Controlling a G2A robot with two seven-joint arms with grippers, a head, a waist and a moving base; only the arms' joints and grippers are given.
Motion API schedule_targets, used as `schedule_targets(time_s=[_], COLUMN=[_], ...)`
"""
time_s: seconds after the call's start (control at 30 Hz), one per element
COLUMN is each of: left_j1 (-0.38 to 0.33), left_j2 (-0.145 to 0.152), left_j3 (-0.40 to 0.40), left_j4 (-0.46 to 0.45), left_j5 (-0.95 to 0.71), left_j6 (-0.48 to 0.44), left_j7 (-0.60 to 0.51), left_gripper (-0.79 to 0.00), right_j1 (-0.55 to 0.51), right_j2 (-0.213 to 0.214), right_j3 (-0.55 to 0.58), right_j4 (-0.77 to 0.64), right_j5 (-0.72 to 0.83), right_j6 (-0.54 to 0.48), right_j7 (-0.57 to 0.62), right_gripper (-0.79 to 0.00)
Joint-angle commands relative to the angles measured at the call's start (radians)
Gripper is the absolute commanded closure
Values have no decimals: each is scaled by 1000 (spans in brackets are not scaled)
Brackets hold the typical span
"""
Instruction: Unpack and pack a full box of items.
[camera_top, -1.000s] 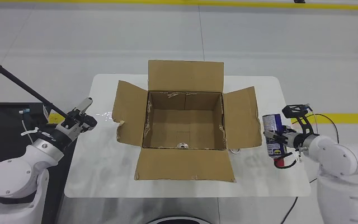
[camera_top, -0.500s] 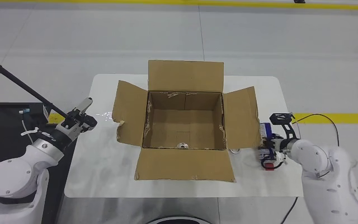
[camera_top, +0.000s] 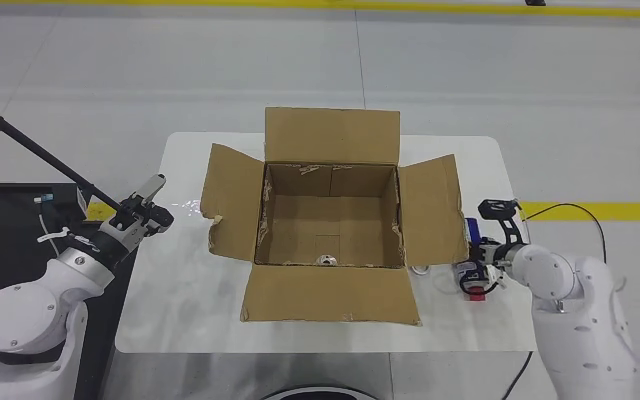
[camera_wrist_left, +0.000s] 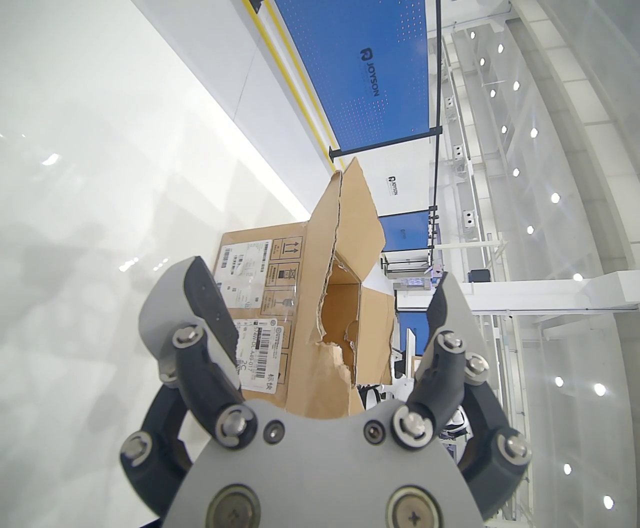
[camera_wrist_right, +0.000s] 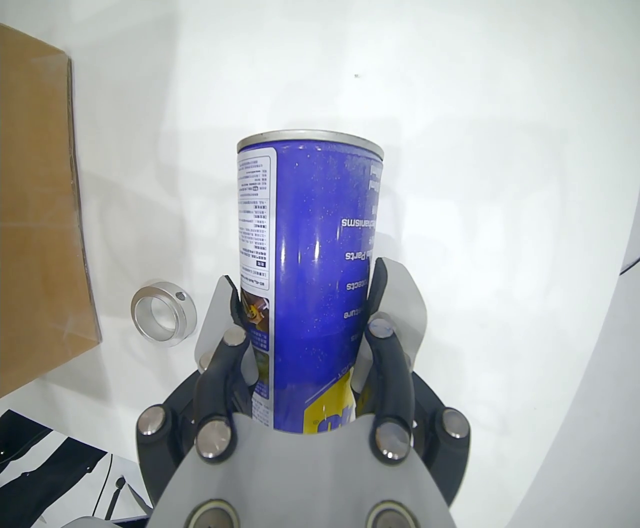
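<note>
Surface: white tabletop (camera_wrist_right: 450, 110), glossy, lit from overhead. Right gripper (camera_wrist_right: 305, 277): jaws clamped on the blue cylindrical metal spray can (camera_wrist_right: 310, 225), one pad on each side of the curved wall. The grip sits on the half nearer the red plastic cap (camera_top: 477, 293), which lies back toward my wrist, and the flat rimmed base juts out well past my fingertips. Cannot tell whether that base touches the table or hangs just above it. Silver metal ring (camera_wrist_right: 162, 312) lies flat on the table just off to one side of the right jaws, between them and a flap of the open brown cardboard box (camera_wrist_right: 35, 200). Left gripper (camera_wrist_left: 320, 275): jaws apart, nothing between them, the box straight ahead of the fingertips and well apart from them. Handling estimate for the can: stiff wall, so it should take a firm squeeze without denting. The painted skin is smooth and likely slippery, and the round section would roll if laid down on its side. Weight unknown; if part full, the liquid may slosh and shift the load when tilted. Best hold, in my judgement, is across the mid-body with the pads square to the axis, not on the cap, which could pop off. With this much can ahead of the pads, expect some droop at the base end.
</note>
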Motion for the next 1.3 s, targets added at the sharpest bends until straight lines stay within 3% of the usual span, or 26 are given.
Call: schedule_targets(time_s=[0.0,0.07,0.2,0.43,0.6,1.03,1.27], left_j1=[0,0,0,0,0,0,0], left_j2=[0,0,0,0,0,0,0], left_j3=[0,0,0,0,0,0,0], left_j4=[0,0,0,0,0,0,0], left_j5=[0,0,0,0,0,0,0], left_j6=[0,0,0,0,0,0,0], left_j7=[0,0,0,0,0,0,0], left_gripper=[-785,-785,-785,-785,-785,-785,-785], right_j1=[-4,-8,-14,-17,-12,-12,-22], right_j2=[2,4,9,15,19,28,34], right_j3=[0,3,9,11,5,-5,1], right_j4=[-5,-12,-29,-44,-42,-44,-64], right_j5=[0,0,-5,-2,-2,11,18], right_j6=[1,3,6,8,7,14,17], right_j7=[-1,0,7,16,17,20,11], right_gripper=[-249,-323,-382,-594,-637,-625,-674])
